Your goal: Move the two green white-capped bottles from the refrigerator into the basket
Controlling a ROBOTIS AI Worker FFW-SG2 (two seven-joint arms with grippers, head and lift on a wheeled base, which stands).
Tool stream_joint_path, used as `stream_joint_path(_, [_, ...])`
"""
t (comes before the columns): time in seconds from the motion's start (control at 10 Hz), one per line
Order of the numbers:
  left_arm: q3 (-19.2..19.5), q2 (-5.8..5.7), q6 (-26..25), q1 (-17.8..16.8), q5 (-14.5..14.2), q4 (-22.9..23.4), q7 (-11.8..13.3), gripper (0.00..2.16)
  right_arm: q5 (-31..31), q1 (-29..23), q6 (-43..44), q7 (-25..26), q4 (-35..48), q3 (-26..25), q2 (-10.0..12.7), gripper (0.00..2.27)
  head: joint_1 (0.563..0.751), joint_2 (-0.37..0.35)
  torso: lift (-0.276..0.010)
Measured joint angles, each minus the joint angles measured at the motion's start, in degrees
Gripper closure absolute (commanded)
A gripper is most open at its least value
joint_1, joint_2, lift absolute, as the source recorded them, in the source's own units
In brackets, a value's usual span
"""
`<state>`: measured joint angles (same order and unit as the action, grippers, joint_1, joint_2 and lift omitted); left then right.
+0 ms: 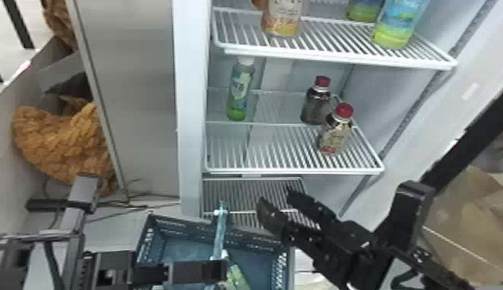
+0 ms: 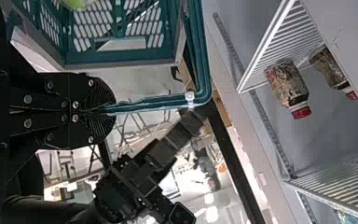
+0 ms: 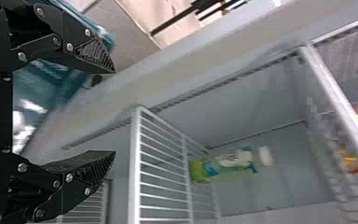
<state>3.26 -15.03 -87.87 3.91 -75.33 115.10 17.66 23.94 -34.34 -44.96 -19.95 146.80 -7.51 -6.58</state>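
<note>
the second pick seems due: the spread right gripper (image 3: 114, 112) must rise to the green white-capped bottle (image 1: 240, 94) above the basket (image 2: 121, 59), left gripper (image 2: 108, 111) pinching its handle (image 2: 161, 103).

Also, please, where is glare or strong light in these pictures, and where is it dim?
Left wrist view: white light spots glare beyond the arm; right wrist view: pale shine on the basket; head view: the lowest shelf looks dimmer than the middle shelf.
</note>
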Motion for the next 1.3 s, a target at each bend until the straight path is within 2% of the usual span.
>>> stream_joint_path(0.5, [0.05,0.0,0.1,0.23,-0.2,0.0,0.0,1.16,-2.07,5.32,17.64,0.04,-9.02,1.68,-0.02,0.46,0.695,-0.231,-0.263])
stream_joint_path(0.7, [0.01,0.0,0.1,0.17,-0.2,0.0,0.0,1.16,-4.66,8.42,27.71,1.14,-15.47,3.0,-0.09,0.46,0.695,-0.244,-0.263])
stream_joint_path(0.9, [-0.02,0.0,0.1,0.16,-0.17,0.0,0.0,1.16,-5.19,11.29,33.85,1.84,-21.24,4.31,-0.03,0.43,0.695,-0.246,-0.263])
stream_joint_path(1.3, [-0.13,0.0,-0.01,0.17,-0.08,0.0,0.0,1.16,-6.46,15.69,41.81,5.27,-29.18,7.42,0.02,0.12,0.695,-0.238,-0.263])
